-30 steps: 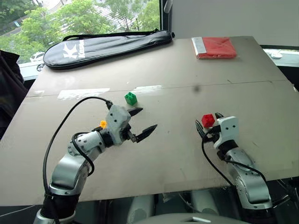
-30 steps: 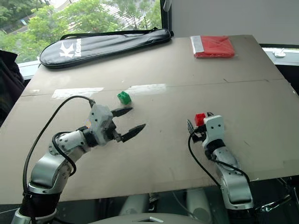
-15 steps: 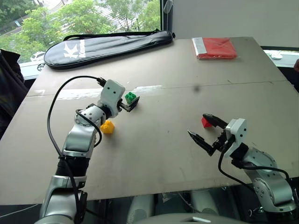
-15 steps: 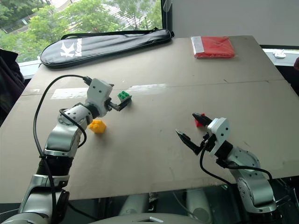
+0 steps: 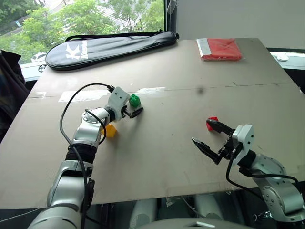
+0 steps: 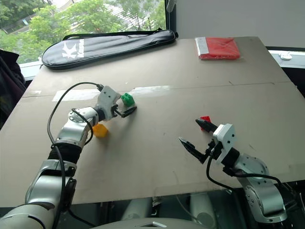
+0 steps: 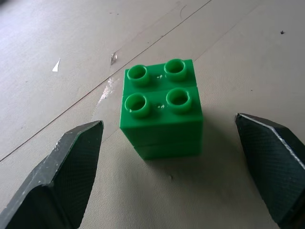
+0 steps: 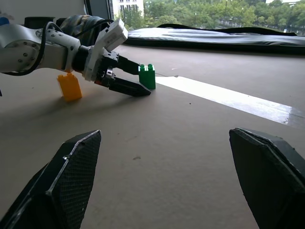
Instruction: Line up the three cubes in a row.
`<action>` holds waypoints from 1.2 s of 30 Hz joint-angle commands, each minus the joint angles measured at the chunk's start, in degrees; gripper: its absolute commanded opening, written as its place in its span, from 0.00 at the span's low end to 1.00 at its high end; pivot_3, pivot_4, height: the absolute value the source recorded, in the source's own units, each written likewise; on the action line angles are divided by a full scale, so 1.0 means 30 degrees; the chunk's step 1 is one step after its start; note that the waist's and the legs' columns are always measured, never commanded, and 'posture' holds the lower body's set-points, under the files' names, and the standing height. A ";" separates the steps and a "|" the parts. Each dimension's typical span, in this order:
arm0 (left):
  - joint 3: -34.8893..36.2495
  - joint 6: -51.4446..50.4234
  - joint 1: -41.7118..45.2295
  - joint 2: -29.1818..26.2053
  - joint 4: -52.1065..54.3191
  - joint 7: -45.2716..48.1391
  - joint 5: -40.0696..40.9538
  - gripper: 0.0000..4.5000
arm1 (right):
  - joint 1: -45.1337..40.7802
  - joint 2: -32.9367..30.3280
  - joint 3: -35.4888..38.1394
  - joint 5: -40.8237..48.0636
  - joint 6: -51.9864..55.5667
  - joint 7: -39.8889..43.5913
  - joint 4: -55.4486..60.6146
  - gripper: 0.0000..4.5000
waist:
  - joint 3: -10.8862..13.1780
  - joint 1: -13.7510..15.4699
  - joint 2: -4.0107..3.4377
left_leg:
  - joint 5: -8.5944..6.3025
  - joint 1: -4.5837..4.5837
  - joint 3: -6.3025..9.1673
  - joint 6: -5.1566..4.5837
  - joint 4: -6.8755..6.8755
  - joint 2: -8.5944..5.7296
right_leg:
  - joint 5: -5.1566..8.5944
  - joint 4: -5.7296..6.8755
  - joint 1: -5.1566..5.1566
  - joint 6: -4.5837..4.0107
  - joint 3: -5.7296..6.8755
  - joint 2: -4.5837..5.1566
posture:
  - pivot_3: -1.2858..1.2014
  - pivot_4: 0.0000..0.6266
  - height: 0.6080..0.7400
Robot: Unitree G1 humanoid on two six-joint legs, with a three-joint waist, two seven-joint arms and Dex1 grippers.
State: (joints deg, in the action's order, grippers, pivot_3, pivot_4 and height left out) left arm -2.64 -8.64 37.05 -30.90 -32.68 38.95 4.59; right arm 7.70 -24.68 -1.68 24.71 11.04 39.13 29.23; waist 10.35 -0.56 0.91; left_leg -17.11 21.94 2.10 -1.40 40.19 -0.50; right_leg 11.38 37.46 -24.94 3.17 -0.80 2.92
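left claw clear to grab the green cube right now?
Probably yes. The left claw is open with the green cube upright between its fingers, gaps on both sides, nothing in between.

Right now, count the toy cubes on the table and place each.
3. Green cube between the open left gripper fingers; yellow cube beside the left forearm; red cube behind the right gripper.

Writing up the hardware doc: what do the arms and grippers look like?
Both arms are silver-grey metal segments with black joints. Each wrist carries a white boxy housing and a looping black cable. Left gripper and right gripper each have two black tapered fingers with finely cross-hatched pads.
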 commanded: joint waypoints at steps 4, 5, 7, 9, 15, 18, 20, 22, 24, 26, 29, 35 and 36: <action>0.0234 -0.0314 0.0958 0.0289 -0.1894 0.0748 0.0062 0.81 | -0.0035 -0.0115 0.0230 0.0183 -0.0312 0.0027 0.0827 1.00 | -0.0003 -0.0004 0.0003 | 0.0000 -0.0001 0.0000 0.0000 0.0000 0.0000 | -0.0010 0.0014 -0.0001 -0.0018 0.0000 0.0000 | 0.52 0.24 0.70; 0.0266 -0.0386 0.1039 0.0304 -0.2056 0.0873 0.0080 0.72 | -0.0043 -0.0106 0.0225 0.0167 -0.0337 0.0022 0.0820 1.00 | -0.0003 -0.0013 0.0005 | 0.0000 -0.0001 0.0000 0.0000 0.0000 -0.0002 | -0.0010 0.0014 -0.0001 -0.0018 0.0003 0.0000 | 0.52 0.24 0.70; 0.0284 -0.0343 0.1136 0.0307 -0.2247 0.0998 0.0029 0.51 | -0.0050 -0.0081 0.0225 0.0168 -0.0372 0.0013 0.0804 1.00 | -0.0004 -0.0036 0.0006 | 0.0000 -0.0011 -0.0002 0.0000 0.0000 -0.0002 | -0.0009 0.0028 -0.0001 -0.0016 -0.0004 0.0000 | 0.52 0.24 0.70; 0.0288 -0.0211 0.1216 0.0310 -0.2385 0.1113 -0.0008 0.29 | -0.0035 -0.0060 0.0280 0.0207 -0.0434 0.0034 0.0727 1.00 | -0.0004 -0.0076 0.0006 | 0.0000 -0.0029 0.0000 0.0000 0.0000 0.0001 | -0.0002 0.0048 -0.0001 -0.0007 -0.0018 -0.0004 | 0.52 0.24 0.70; 0.0654 0.0588 0.1127 0.0174 -0.1279 0.2684 0.0911 0.30 | 0.0144 -0.0052 0.0472 0.0568 -0.0358 0.0128 0.0699 1.00 | -0.0004 -0.0055 0.0006 | 0.0000 -0.0027 0.0001 0.0001 0.0000 0.0005 | -0.0004 0.0059 -0.0005 -0.0011 -0.0020 -0.0005 | 0.52 0.24 0.70; 0.0591 0.0558 0.0792 -0.0139 0.0468 0.4652 0.1690 0.30 | 0.0351 -0.0258 0.0638 0.1402 0.0079 0.0560 0.0878 1.00 | -0.0002 -0.0059 0.0006 | 0.0000 -0.0006 0.0002 0.0001 0.0001 0.0006 | -0.0018 0.0046 -0.0010 -0.0036 -0.0020 0.0000 | 0.52 0.24 0.70; 0.0505 0.0524 0.0643 -0.0321 0.1815 0.5917 0.2173 0.30 | 0.0329 -0.0315 0.0827 0.1475 -0.0175 0.0642 0.0748 1.00 | 0.0002 -0.0056 0.0014 | 0.0000 0.0015 0.0004 0.0001 0.0001 0.0019 | -0.0019 0.0034 -0.0024 -0.0040 -0.0019 0.0005 | 0.52 0.24 0.70; 0.0370 -0.0094 0.0532 -0.0444 0.3552 0.7470 0.3009 0.30 | 0.0262 -0.0408 0.1076 0.1521 -0.0583 0.0894 0.0375 1.00 | 0.0004 -0.0017 0.0016 | 0.0000 0.0039 0.0010 0.0001 0.0000 0.0019 | -0.0020 0.0033 -0.0047 -0.0040 -0.0025 0.0016 | 0.52 0.24 0.70; -0.0232 -0.0751 0.0342 -0.0766 0.5288 0.9137 0.3514 0.30 | 0.0244 -0.0545 0.1353 0.1537 -0.0792 0.1159 0.0022 1.00 | 0.0004 -0.0013 0.0017 | 0.0000 0.0039 0.0005 0.0001 0.0001 0.0014 | -0.0020 0.0032 -0.0045 -0.0040 -0.0024 0.0021 | 0.52 0.24 0.70; -0.1026 -0.1287 0.0113 -0.1057 0.7002 1.0569 0.3849 0.30 | 0.0258 -0.0657 0.1649 0.1524 -0.1067 0.1477 -0.0390 1.00 | 0.0003 -0.0017 0.0016 | 0.0000 0.0036 -0.0008 0.0001 0.0002 0.0013 | -0.0018 0.0032 -0.0044 -0.0041 -0.0028 0.0022 | 0.52 0.24 0.70; -0.1984 -0.1829 0.0087 -0.0843 0.8182 1.1250 0.3787 0.30 | 0.0356 -0.0807 0.1961 0.1539 -0.1518 0.1950 -0.0980 1.00 | 0.0003 -0.0031 0.0015 | 0.0000 0.0025 -0.0032 0.0000 0.0002 0.0011 | -0.0016 0.0035 -0.0039 -0.0039 -0.0040 0.0018 | 0.52 0.24 0.70; -0.4257 -0.0492 0.0320 0.1352 0.6975 1.0476 0.2097 0.30 | 0.0747 -0.1079 0.2949 0.2032 -0.1771 0.2644 -0.1967 1.00 | 0.0004 0.0004 0.0017 | 0.0001 0.0017 -0.0038 -0.0001 0.0007 -0.0011 | -0.0004 0.0049 -0.0034 -0.0019 -0.0043 -0.0004 | 0.52 0.24 0.70; -0.4415 -0.0411 0.0384 0.1717 0.6697 1.0341 0.1960 0.30 | 0.0983 -0.1173 0.3084 0.2053 -0.1866 0.2850 -0.2062 1.00 | 0.0004 0.0005 0.0017 | 0.0001 0.0016 -0.0037 -0.0001 0.0009 -0.0012 | -0.0005 0.0048 -0.0033 -0.0019 -0.0044 -0.0006 | 0.52 0.24 0.70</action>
State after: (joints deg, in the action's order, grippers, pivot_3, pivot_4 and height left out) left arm -15.60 -11.19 37.31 -26.38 -12.39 70.90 11.10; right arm 9.68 -27.44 5.55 29.82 6.87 46.49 22.88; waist 10.37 -0.54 0.96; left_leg -17.11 21.99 2.00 -1.40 40.21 -0.54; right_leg 11.37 37.60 -25.02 3.11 -0.93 2.90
